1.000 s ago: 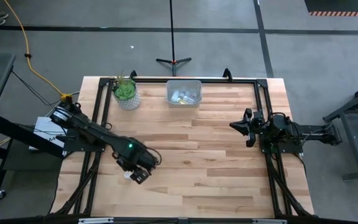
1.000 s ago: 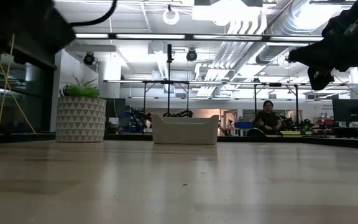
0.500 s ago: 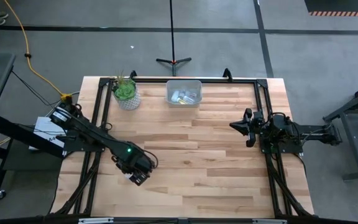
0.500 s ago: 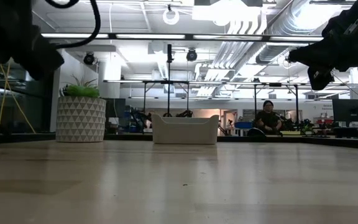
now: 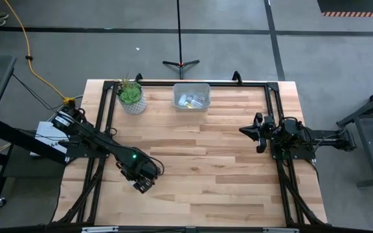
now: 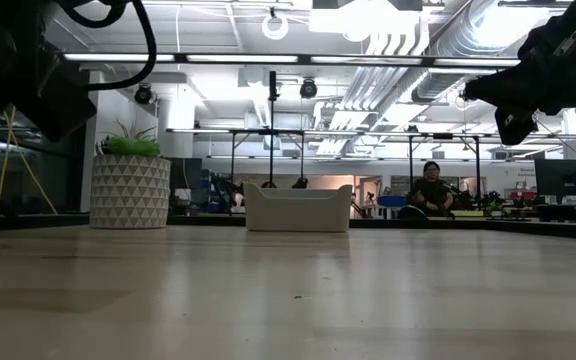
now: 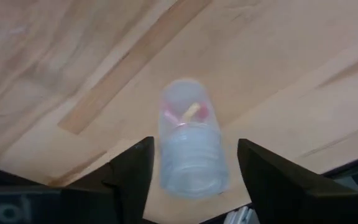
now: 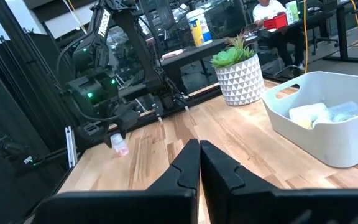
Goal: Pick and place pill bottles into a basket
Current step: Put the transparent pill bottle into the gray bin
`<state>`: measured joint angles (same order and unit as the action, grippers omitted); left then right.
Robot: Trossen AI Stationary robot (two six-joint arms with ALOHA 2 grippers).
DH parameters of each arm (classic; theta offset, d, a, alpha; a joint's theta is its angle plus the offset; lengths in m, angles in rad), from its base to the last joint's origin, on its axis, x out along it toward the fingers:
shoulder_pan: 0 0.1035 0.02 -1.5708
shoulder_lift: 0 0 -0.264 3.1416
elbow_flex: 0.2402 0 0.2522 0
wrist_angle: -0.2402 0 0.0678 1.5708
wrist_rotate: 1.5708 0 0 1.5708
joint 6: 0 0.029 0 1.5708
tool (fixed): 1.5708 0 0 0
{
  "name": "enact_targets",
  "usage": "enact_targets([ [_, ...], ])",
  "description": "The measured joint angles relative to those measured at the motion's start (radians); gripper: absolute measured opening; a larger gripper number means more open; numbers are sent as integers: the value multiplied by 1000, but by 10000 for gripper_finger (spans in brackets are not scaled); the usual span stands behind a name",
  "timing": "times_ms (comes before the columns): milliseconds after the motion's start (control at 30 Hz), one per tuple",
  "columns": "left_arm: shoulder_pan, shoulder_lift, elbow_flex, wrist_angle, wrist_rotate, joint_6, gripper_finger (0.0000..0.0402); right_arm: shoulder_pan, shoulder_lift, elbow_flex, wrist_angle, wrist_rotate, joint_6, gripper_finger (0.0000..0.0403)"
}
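A small translucent white pill bottle (image 7: 186, 134) with pink inside stands upright on the wooden table near the left front; it also shows in the high view (image 5: 136, 186). My left gripper (image 7: 195, 155) is open just above it, one finger on each side and not touching; in the high view (image 5: 141, 183) it covers most of the bottle. The pale basket (image 5: 191, 96) stands at the far edge with several bottles inside. My right gripper (image 5: 241, 131) is shut and waits above the table's right side.
A white pot with a green plant (image 5: 132, 97) stands left of the basket at the far edge. Black frame rails (image 5: 102, 116) run along the table's left, right and far sides. Bare wood lies between the bottle and the basket (image 8: 328, 134).
My left gripper has moved a little toward the table's near left corner and down over the standing bottle. The bottle has stayed where it was.
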<state>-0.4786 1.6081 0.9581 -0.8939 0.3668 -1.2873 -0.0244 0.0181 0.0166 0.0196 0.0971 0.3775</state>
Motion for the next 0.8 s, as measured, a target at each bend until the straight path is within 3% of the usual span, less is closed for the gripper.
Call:
enact_targets([
  [267,0,-1,0,9,32,0,176,0,0,0,-1,0,0,4],
  [500,28,-1,19,82,-27,13,172,0,0,0,-1,0,0,4],
  [633,124,0,87,127,-139,139,187,0,0,1,-1,0,0,1],
  [800,316,0,195,90,-303,439,176,0,0,1,-2,0,7,4],
])
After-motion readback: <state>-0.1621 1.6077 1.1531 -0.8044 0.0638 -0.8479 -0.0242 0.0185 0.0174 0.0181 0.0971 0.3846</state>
